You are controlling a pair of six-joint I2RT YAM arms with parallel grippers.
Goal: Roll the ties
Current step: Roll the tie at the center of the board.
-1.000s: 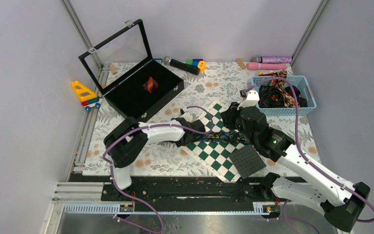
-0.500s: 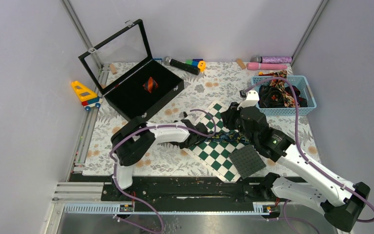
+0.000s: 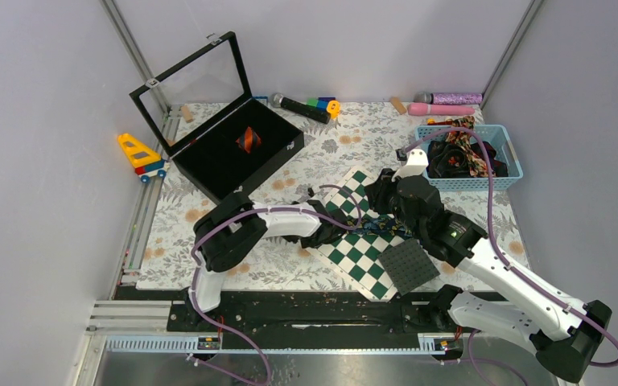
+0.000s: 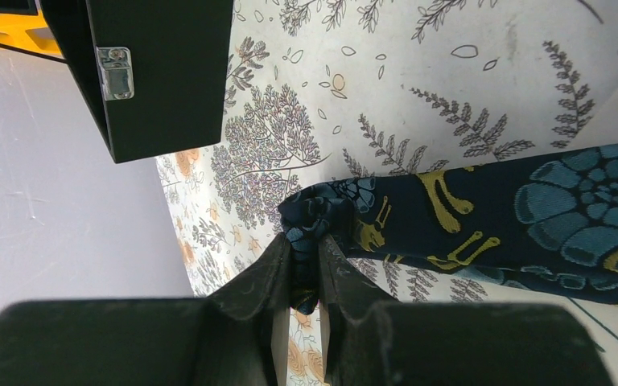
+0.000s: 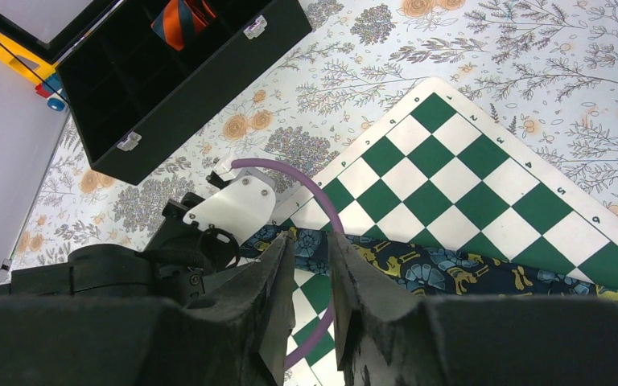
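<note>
The board (image 3: 346,257), green and white, lies tilted on the flowered cloth (image 3: 346,137). Across the middle of the board lies the navy tie (image 4: 491,209), flat, with blue flowers and yellow marks on it. One end of this tie goes over the left edge of the board, onto the cloth.

At this left edge is the left gripper (image 4: 306,277). Its fingers are clenched on the end of the navy tie, and the fabric is bunched into a small fold between the tips. The rest of the tie runs from there to the right, over the board.

The right gripper (image 5: 311,239) hangs above the board, over the left part of the navy tie. Its fingers stand a little apart. Nothing is between them; through the gap one sees only the purple cable (image 5: 290,169) of the left arm, the navy tie and the board below. The tips do not touch the tie.

Behind the board and to its left stands the black box (image 3: 209,161), with its lid up. In one compartment sits a striped tie (image 3: 248,138), red-orange and black, rolled.

Behind the board and to its right is the blue basket (image 3: 508,153). More ties (image 3: 459,157) lie in it, in a heap.

A dark square plate (image 3: 409,265) lies on the near right corner of the board.
</note>
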